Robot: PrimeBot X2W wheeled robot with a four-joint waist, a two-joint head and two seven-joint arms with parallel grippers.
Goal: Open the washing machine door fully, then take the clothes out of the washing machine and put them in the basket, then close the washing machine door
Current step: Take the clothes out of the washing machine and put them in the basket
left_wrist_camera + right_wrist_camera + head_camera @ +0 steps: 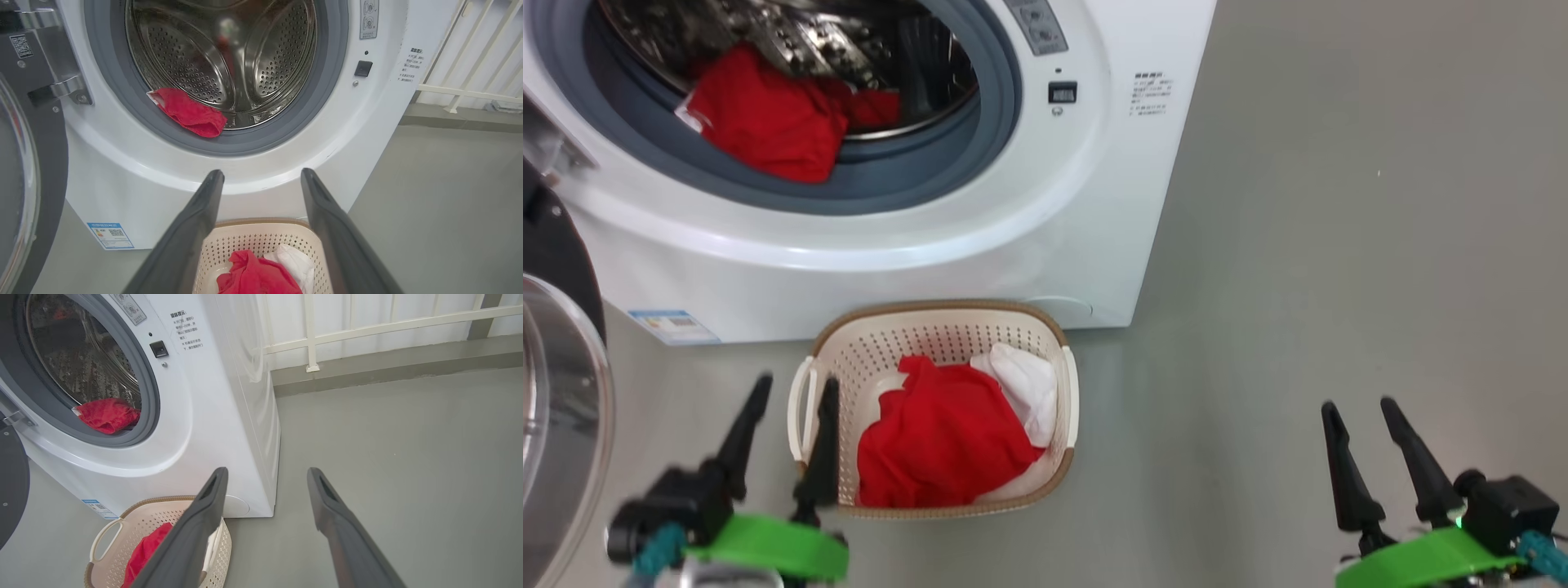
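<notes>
Clothes [943, 445] sit in two places. A red shirt [931, 457] and a white cloth [1029, 388] lie heaped in the basket [939, 309], the white piece tucked against the far right corner. The basket stands on the grey floor [1339, 245], just ahead of the left gripper [798, 380] and a little to its right. Seen from the head, that gripper's right finger crosses the basket's near white handle, though whether they touch cannot be told; in the left wrist view the basket shows low between the two fingers. A second red garment [768, 122] lies farther ahead of the left gripper and higher up, at the lower left of the steel drum [229, 53], its edge hanging over the grey-blue seal [915, 184] of the washing machine [980, 245]. The washing machine door [564, 392] stands swung wide open to the left of the left gripper, its glass bowl bulging outward. Both grippers have their fingers spread apart and carry nothing. The right gripper [1357, 403] hovers over bare floor, with the basket well apart on its left and the machine's right front corner ahead and to its left. A white railing [367, 326] runs along the wall far beyond it.
</notes>
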